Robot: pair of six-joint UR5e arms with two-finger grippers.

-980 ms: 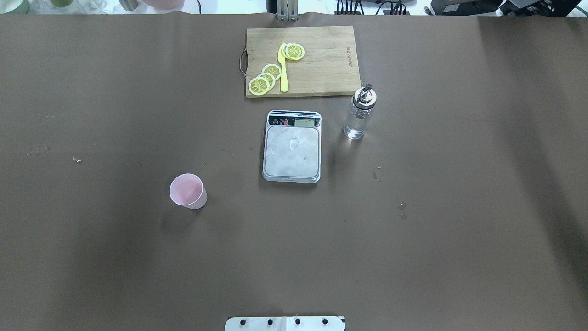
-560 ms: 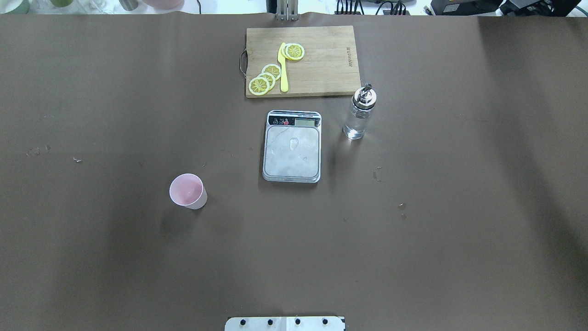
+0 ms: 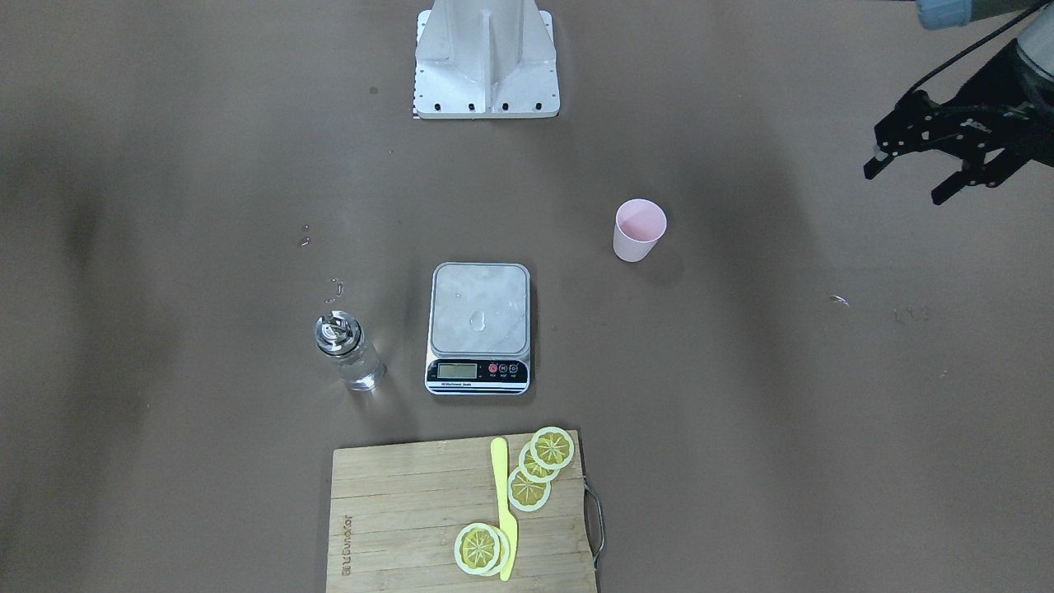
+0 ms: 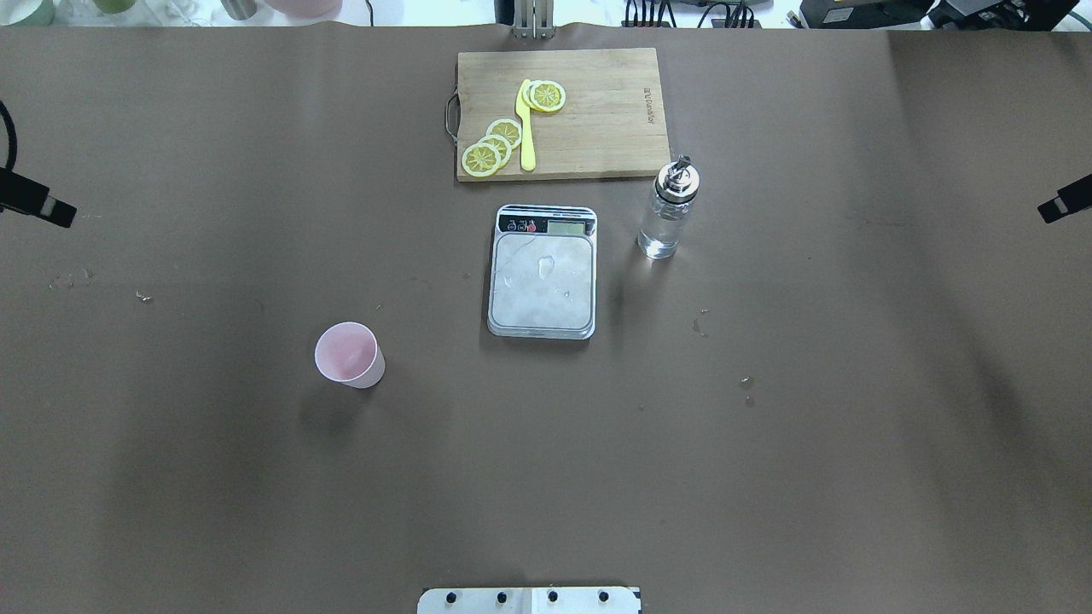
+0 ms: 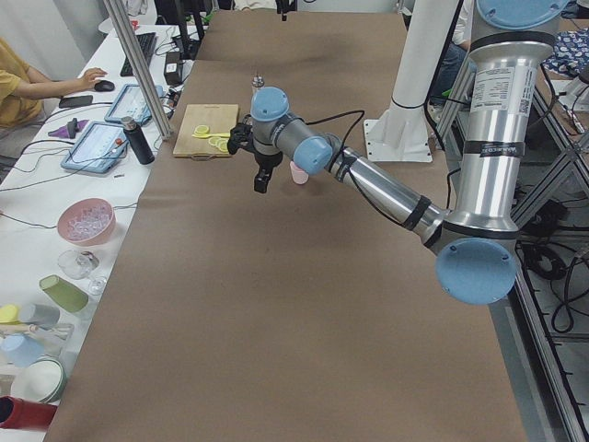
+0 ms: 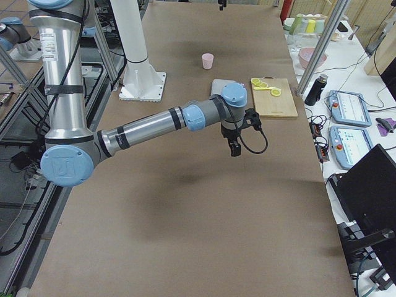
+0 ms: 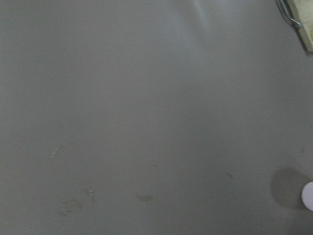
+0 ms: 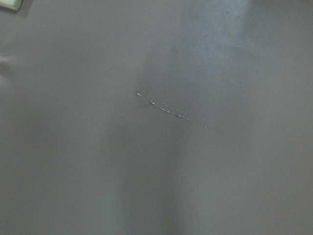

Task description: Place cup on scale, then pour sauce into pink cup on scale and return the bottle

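One tapered pink plastic cup

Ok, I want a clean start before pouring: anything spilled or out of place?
Yes: clear droplets sit on the scale platform, and a few more spot the table near the bottle. The cup and bottle stand upright.

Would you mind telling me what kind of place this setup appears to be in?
Probably a robotics lab with a mock kitchen task: a robot arm over a covered table, a scale and cutting board as props, and operators' tablets alongside.
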